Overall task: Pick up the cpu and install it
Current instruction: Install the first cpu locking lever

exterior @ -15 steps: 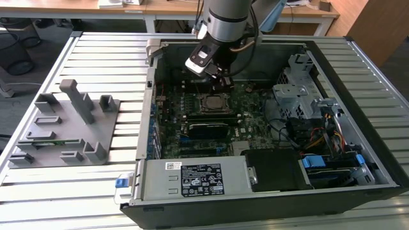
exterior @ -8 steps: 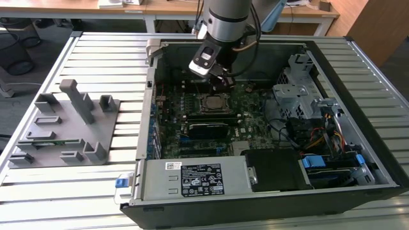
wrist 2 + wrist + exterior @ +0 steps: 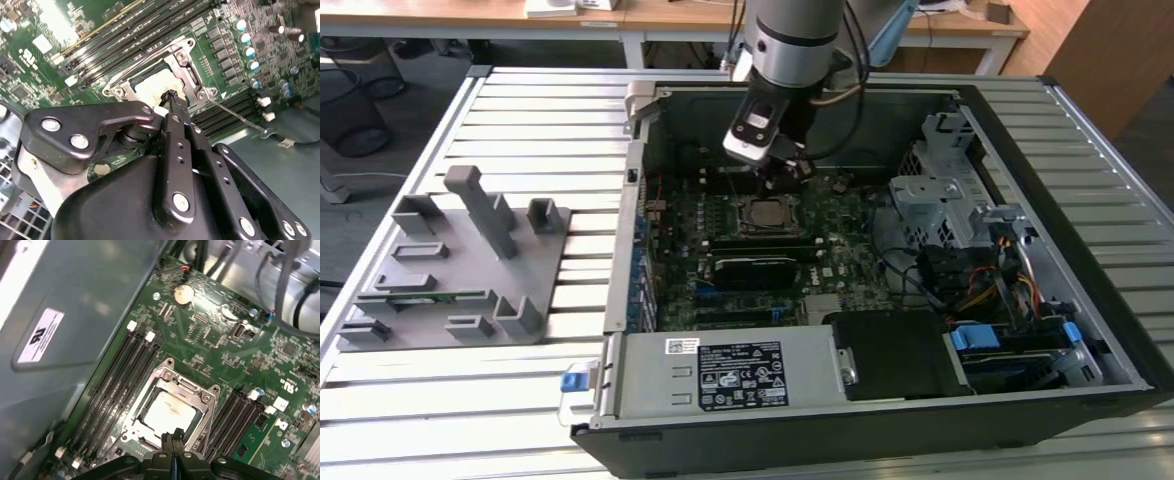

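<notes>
The cpu (image 3: 767, 215) lies flat in its metal socket frame on the green motherboard inside the open computer case; its silver top shows in both wrist views (image 3: 167, 412) (image 3: 149, 88). My gripper (image 3: 781, 178) hangs just above the board, over the socket's far edge. Its two black fingers are pressed together with nothing between them (image 3: 173, 436) (image 3: 170, 96). The tips sit a little above the cpu's edge; I cannot tell whether they touch it.
Black memory slots (image 3: 115, 385) run along both sides of the socket. A black block (image 3: 761, 270) sits in front of the socket, a power supply (image 3: 720, 372) at the case front, and a drive cage with cables (image 3: 947, 200) at the exterior view's right. A grey fixture (image 3: 454, 265) stands outside.
</notes>
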### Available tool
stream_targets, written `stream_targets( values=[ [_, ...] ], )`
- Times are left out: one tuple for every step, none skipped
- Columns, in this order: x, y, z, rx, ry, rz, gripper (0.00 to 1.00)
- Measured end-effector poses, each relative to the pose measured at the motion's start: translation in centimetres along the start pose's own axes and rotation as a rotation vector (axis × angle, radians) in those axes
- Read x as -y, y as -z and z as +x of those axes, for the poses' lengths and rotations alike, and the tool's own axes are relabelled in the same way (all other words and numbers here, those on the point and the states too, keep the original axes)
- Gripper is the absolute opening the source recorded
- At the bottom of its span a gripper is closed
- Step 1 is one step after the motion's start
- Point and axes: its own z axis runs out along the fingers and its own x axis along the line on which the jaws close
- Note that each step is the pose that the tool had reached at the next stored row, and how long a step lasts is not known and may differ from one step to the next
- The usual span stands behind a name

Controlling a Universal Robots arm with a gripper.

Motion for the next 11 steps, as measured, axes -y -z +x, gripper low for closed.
stream_targets(
  values=[
    [0.0, 0.0, 0.0, 0.0005, 0.015, 0.0004, 0.11],
    [0.0, 0.0, 0.0, 0.0011, 0.031, 0.001, 0.11],
    [0.0, 0.0, 0.0, 0.0016, 0.045, 0.0015, 0.11],
    [0.0, 0.0, 0.0, 0.002, 0.055, 0.0019, 0.11],
    [0.02, 0.0, 0.01, 0.0023, 0.063, 0.0021, 0.11],
    [0.04, 0.0, 0.02, 0.0026, 0.071, 0.0023, 0.11],
    [0.05, 0.0, 0.03, 0.0029, 0.079, 0.0026, 0.11],
    [0.06, 0.0, 0.03, 0.0032, 0.088, 0.0029, 0.11],
    [0.06, -0.01, 0.04, 0.0035, 0.099, 0.0032, 0.11],
    [0.07, -0.01, 0.04, 0.0039, 0.111, 0.0036, 0.11],
    [0.08, -0.01, 0.04, 0.0043, 0.123, 0.0041, 0.11]
  ],
)
